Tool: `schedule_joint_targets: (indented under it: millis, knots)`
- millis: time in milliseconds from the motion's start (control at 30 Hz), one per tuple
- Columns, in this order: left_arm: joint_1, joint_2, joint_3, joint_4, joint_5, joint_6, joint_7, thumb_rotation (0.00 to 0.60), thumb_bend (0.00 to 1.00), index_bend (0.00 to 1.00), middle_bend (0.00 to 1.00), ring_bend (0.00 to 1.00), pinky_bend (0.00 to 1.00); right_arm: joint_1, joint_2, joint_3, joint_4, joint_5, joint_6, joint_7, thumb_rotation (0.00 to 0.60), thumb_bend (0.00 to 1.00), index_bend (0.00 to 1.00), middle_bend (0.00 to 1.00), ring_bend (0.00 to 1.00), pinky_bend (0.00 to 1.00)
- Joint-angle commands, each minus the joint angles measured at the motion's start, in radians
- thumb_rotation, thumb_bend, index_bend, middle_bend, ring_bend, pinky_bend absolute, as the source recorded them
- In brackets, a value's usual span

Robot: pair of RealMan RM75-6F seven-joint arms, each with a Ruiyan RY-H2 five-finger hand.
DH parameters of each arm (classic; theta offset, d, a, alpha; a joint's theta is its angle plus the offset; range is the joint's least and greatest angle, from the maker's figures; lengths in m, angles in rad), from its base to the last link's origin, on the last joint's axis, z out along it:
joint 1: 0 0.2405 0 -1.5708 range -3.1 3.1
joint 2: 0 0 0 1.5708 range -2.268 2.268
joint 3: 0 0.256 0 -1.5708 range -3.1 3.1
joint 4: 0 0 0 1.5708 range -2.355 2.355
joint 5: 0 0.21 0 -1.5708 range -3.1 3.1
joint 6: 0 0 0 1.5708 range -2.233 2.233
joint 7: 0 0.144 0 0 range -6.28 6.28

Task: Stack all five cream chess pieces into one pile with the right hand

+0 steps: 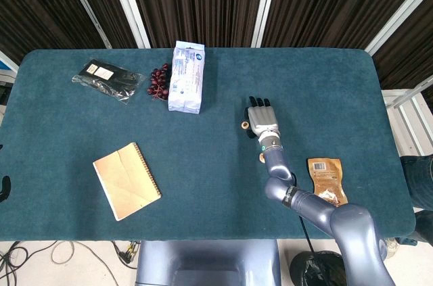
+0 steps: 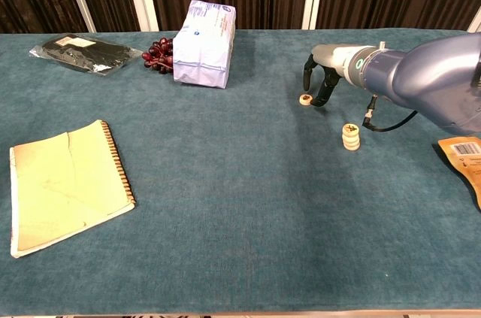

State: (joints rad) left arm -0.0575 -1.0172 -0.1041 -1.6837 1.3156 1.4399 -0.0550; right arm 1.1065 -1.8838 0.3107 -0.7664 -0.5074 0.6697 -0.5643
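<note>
A single cream chess piece (image 2: 305, 99) lies flat on the teal table (image 2: 240, 205); in the head view this piece (image 1: 243, 124) peeks out at the hand's left edge. A short pile of cream pieces (image 2: 350, 137) stands a little nearer and to the right, and in the head view that pile (image 1: 262, 158) is partly hidden beside the forearm. My right hand (image 2: 322, 77) hovers over the single piece with fingers curved downward and apart, fingertips beside it, holding nothing. The same hand (image 1: 261, 117) shows from above. My left hand's fingertips just show at the head view's left edge.
A brown snack pouch (image 2: 464, 157) lies at the right edge. A white-blue packet (image 2: 204, 44), dark grapes (image 2: 156, 55) and a black sachet (image 2: 83, 53) sit along the far left. A spiral notebook (image 2: 63, 183) lies at the near left.
</note>
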Motion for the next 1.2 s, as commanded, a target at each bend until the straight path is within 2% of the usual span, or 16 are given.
schedule_joint_targets:
  millis: [33, 567, 1200]
  knots:
    - [0.000, 0.000, 0.000, 0.000, 0.000, 0.000, 0.000, 0.600, 0.48, 0.16, 0.00, 0.00, 0.00, 0.000, -0.003, 0.004, 0.003, -0.003, -0.003, 0.002, 0.600, 0.41, 0.42, 0.00, 0.00, 0.00]
    - [0.000, 0.000, 0.000, 0.001, -0.001, -0.001, -0.002, 0.600, 0.48, 0.17, 0.00, 0.00, 0.00, 0.000, -0.025, 0.019, 0.044, -0.010, -0.027, -0.005, 0.600, 0.41, 0.43, 0.00, 0.00, 0.00]
    - [0.000, 0.002, -0.001, -0.001, -0.002, -0.002, -0.005, 0.600, 0.48, 0.17, 0.00, 0.00, 0.00, -0.005, -0.030, 0.031, 0.042, -0.033, -0.033, 0.001, 0.600, 0.41, 0.47, 0.00, 0.00, 0.00]
